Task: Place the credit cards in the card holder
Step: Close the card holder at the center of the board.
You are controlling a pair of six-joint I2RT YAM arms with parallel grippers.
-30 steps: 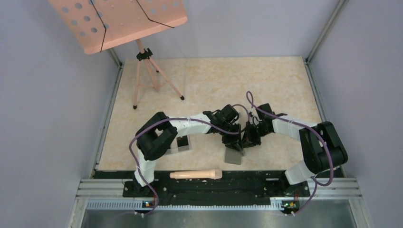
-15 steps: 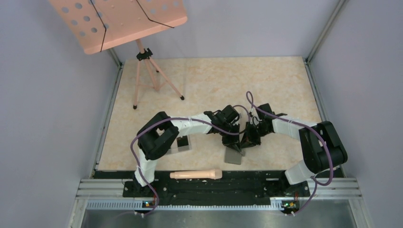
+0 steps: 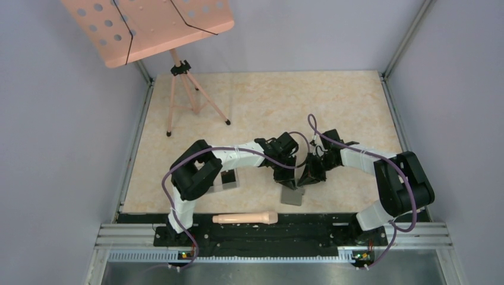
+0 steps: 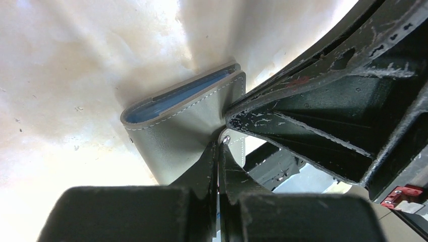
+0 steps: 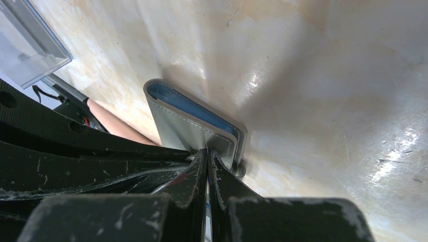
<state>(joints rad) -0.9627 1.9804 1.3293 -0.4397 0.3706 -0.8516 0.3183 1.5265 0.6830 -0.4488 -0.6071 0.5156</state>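
Note:
The card holder (image 3: 291, 196) is a gray wallet lying folded near the table's front edge, between my two grippers. In the left wrist view the card holder (image 4: 176, 126) shows a bluish inside at its fold. My left gripper (image 4: 218, 146) is shut, its tips against the edge by the snap tab (image 4: 237, 146). In the right wrist view my right gripper (image 5: 207, 152) is shut, its tips against the card holder (image 5: 186, 118) at its near corner. In the top view the left gripper (image 3: 284, 179) and right gripper (image 3: 305, 178) almost touch. No credit card shows clearly.
A clear plastic box (image 3: 226, 179) lies left of the wallet, partly under the left arm, with something dark in it; it also shows in the right wrist view (image 5: 25, 45). A pale wooden handle (image 3: 245, 218) lies on the front rail. A pink music stand (image 3: 178, 89) is at the back left.
The left gripper has shifted slightly sideways. The wallet lies as before. The left gripper has closed; the right gripper stays shut.

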